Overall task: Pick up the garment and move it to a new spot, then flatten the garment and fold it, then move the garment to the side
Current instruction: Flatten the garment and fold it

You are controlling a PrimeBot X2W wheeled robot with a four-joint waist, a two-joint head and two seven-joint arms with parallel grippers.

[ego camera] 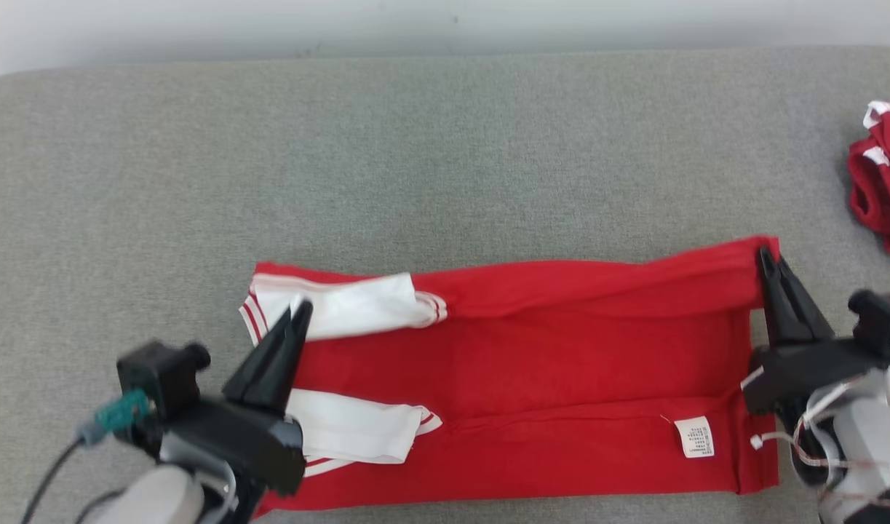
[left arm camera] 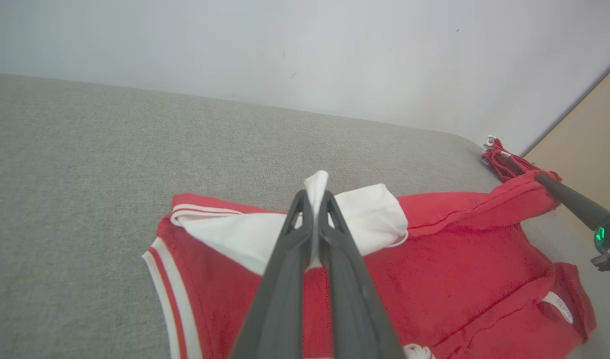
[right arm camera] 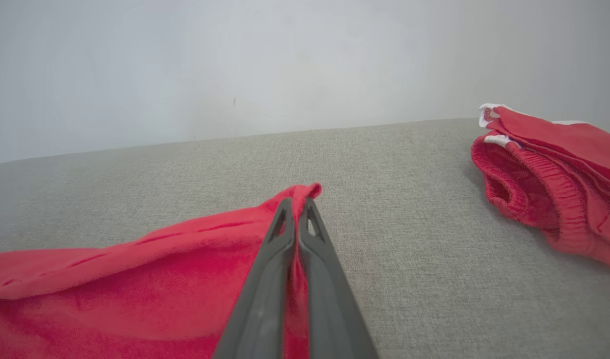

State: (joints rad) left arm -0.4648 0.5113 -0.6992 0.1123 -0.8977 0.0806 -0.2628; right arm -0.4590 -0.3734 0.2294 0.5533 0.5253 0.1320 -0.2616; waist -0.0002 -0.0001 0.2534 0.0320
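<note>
The garment (ego camera: 532, 364) is a red top with white sleeves, spread lengthwise across the grey cushion, a white care label near its right end. My left gripper (ego camera: 301, 311) is shut on the far white sleeve, and a tuft of that white cloth pokes up between the fingertips (left arm camera: 315, 199). Over at the garment's far right corner, my right gripper (ego camera: 767, 256) is shut on the red hem, lifting that edge slightly (right arm camera: 297, 204). The second white sleeve (ego camera: 357, 429) lies flat near the front.
A second red garment (ego camera: 881, 182) lies bunched at the cushion's right edge, also seen in the right wrist view (right arm camera: 549, 179). Bare grey cushion (ego camera: 415, 145) stretches behind and to the left. A pale wall stands beyond the cushion.
</note>
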